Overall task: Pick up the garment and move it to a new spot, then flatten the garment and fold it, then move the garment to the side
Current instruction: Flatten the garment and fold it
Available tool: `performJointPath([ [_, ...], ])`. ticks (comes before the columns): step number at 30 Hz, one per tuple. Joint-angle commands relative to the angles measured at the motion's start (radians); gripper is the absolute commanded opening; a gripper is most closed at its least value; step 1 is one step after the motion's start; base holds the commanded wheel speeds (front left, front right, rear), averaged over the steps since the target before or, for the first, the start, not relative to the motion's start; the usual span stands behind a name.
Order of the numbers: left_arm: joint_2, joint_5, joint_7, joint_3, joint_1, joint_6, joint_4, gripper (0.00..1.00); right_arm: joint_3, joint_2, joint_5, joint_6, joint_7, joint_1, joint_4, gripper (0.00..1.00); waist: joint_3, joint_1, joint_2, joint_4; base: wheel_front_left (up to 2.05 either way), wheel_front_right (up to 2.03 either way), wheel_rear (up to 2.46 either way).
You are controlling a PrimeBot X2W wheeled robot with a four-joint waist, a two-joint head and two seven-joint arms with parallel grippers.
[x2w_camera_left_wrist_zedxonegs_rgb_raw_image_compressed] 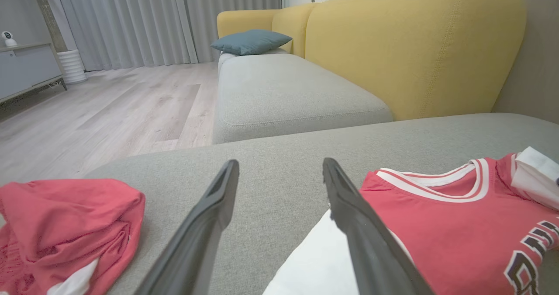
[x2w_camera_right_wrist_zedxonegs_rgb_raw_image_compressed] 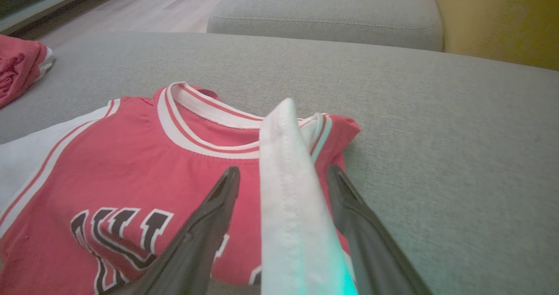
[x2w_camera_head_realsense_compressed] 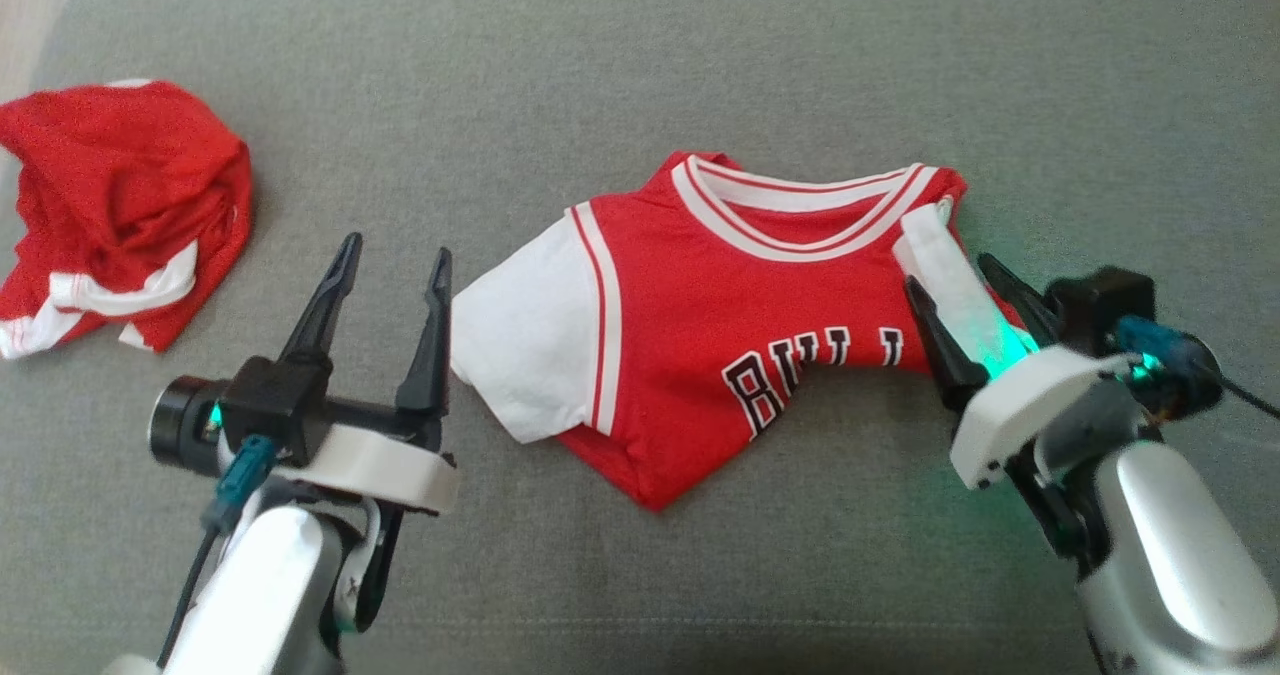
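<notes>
I should close my right gripper (x2w_camera_head_realsense_compressed: 948,273) low on the white sleeve (x2w_camera_right_wrist_zedxonegs_rgb_raw_image_compressed: 288,185) that stands loose between its wide-open fingers, then lay it flat outward. My left gripper (x2w_camera_head_realsense_compressed: 395,247) gapes empty beside the other sleeve (x2w_camera_head_realsense_compressed: 520,355). The jersey (x2w_camera_head_realsense_compressed: 700,345), red and half-folded, lies mid-way across the cushion (x2w_camera_head_realsense_compressed: 700,55)

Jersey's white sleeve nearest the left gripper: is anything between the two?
Nothing visible does. The left gripper, fingers open, sits right beside the white sleeve of the jersey, one finger at the sleeve's edge. The crumpled red garment lies on the gripper's other side, out of that path.
</notes>
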Motion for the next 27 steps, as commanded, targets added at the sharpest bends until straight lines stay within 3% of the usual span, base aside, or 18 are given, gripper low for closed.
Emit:
performJointPath([
  [1,0.007,0.012,-0.005,0.034,-0.051,-0.005,-0.026,1.0,0.039,-0.016,0.006,-0.001,0.001,-0.058,-0.002,1.0,0.02,0.0,0.0,0.014,0.0,0.0,0.0],
  [3,-0.001,0.015,-0.005,0.036,-0.056,-0.008,-0.022,1.0,0.053,-0.023,0.009,-0.001,0.007,-0.091,0.038,1.0,0.024,0.0,0.0,0.015,0.0,0.0,0.0],
  [4,-0.004,0.017,-0.005,0.037,-0.057,-0.009,-0.021,1.0,0.056,-0.024,0.015,-0.001,0.007,-0.104,0.054,0.69,0.026,0.0,0.0,0.015,0.0,0.0,0.0],
  [5,-0.007,0.019,-0.005,0.039,-0.058,-0.011,-0.019,1.0,0.052,-0.024,0.023,-0.001,-0.002,-0.117,0.063,0.0,0.027,0.0,0.0,0.015,0.0,0.0,0.0],
  [10,-0.017,0.027,-0.005,0.045,-0.06,-0.02,-0.012,1.0,-0.049,-0.003,0.07,-0.001,-0.053,-0.123,0.084,0.0,0.026,0.0,0.0,0.005,0.0,0.0,0.0],
  [20,-0.023,0.045,-0.005,0.054,-0.064,-0.038,-0.009,1.0,-0.362,0.078,0.143,-0.001,-0.132,-0.045,0.078,0.0,0.027,0.0,0.0,-0.036,0.0,0.0,0.0],
  [24,-0.023,0.049,-0.005,0.057,-0.065,-0.04,-0.008,1.0,-0.415,0.092,0.175,-0.001,-0.142,-0.024,0.099,0.0,0.028,0.0,0.0,-0.045,0.0,0.0,0.0],
  [25,-0.022,0.05,-0.005,0.058,-0.065,-0.041,-0.007,1.0,-0.43,0.095,0.186,-0.001,-0.15,-0.02,0.107,0.43,0.028,0.0,0.0,-0.048,0.0,0.0,0.0],
  [26,-0.022,0.051,-0.005,0.059,-0.064,-0.041,-0.007,1.0,-0.444,0.098,0.197,-0.001,-0.16,-0.017,0.112,1.0,0.027,0.0,0.0,-0.051,0.0,0.0,0.0],
  [27,-0.022,0.052,-0.005,0.06,-0.064,-0.041,-0.006,1.0,-0.45,0.098,0.194,-0.001,-0.172,-0.013,0.115,1.0,0.027,0.0,0.0,-0.054,0.0,0.0,0.0],
])
